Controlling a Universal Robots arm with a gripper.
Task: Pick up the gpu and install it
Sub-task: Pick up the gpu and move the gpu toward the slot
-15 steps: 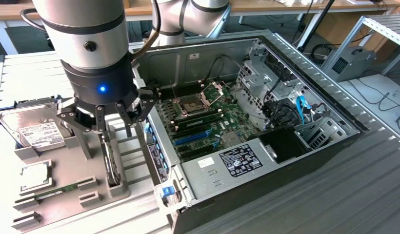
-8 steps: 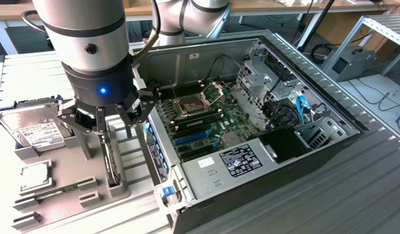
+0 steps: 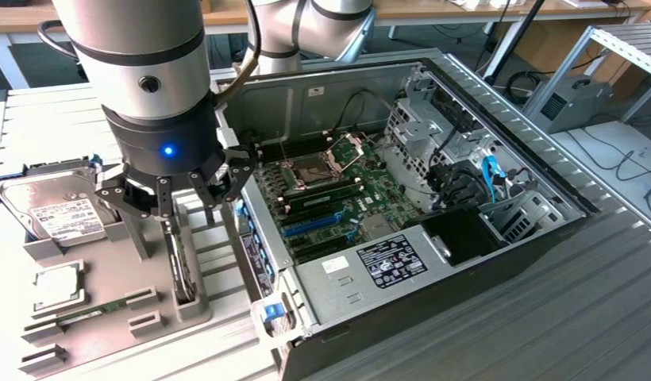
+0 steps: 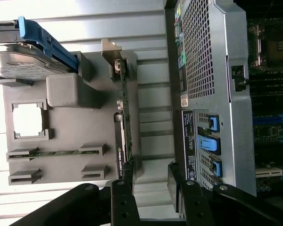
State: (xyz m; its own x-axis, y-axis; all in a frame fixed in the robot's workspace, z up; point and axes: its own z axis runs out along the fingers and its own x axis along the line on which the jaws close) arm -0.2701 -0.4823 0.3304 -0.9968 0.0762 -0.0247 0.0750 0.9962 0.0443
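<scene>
On the exterior view's left a grey tray (image 3: 109, 274) lies on the bench. It holds a hard drive (image 3: 55, 210) at the far end, a square chip (image 3: 59, 286) in a recess nearer me, and a RAM stick (image 3: 93, 311) lying in low holders. The gpu (image 3: 179, 254) stands on edge in a slot along the tray's case side. To the exterior view's right the case (image 3: 432, 309) lies open. Inside are the motherboard (image 3: 352, 202) with its socket (image 3: 310, 171) and blue slots (image 3: 310, 226), and blue cables (image 3: 493, 171) beside the drive cage.

The gpu is seen edge-on as a thin green board. In the wrist view the gpu (image 4: 125, 117) has a silver bracket (image 4: 114, 52) at its far end, a black strip with small print (image 4: 119, 146) on the face towards the chip, and small connectors poking out of that same face.

The claw (image 3: 186, 208) hangs straight above the gpu, jaws part open and gripping nothing. In the wrist view the claw (image 4: 152, 181) sits over the card's near end. One of the fingers (image 4: 127, 176) lines up with the card's edge and the other stands apart on the case side. I cannot tell whether that finger touches the card. The gpu sits fully down in its slot in the tray, just beside the case wall.
</scene>
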